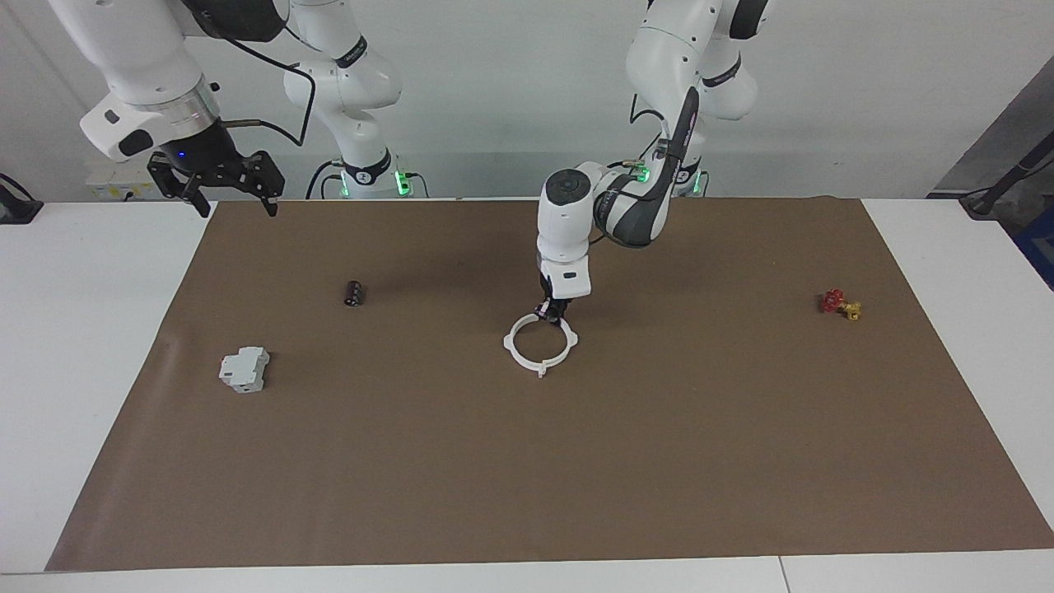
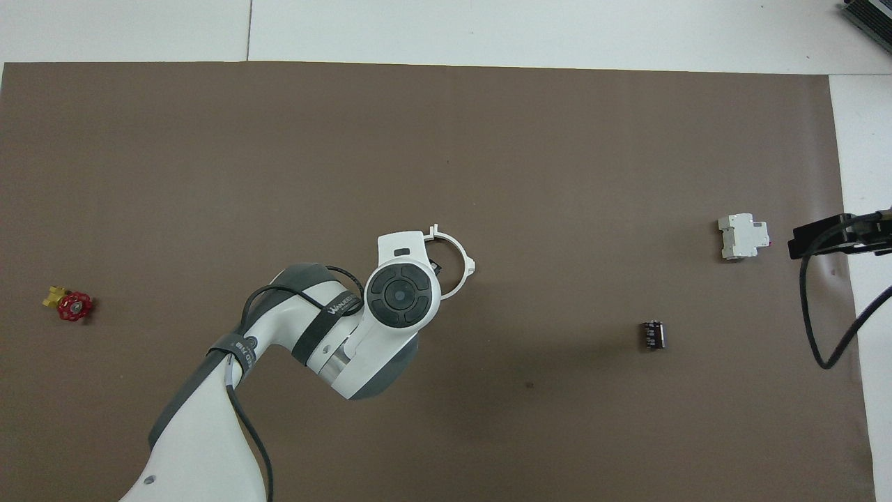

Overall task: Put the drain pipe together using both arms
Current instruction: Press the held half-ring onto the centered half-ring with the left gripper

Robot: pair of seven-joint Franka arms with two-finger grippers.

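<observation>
Drain pipe [image 1: 540, 343] — left end effector [image 1: 552, 311] down at rim.

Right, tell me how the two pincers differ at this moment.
The left pincer is down at the white ring on the brown mat; the right pincer hangs high over the mat's edge, waiting. The right's fingers are spread open; the left's are nearly closed. Both are black and point downward.

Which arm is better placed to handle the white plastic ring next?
Left. Its hand is down at the thin white plastic ring on the brown mat, at the rim nearest the robots. The right hand waits raised at the mat's edge, well away from the ring.
</observation>
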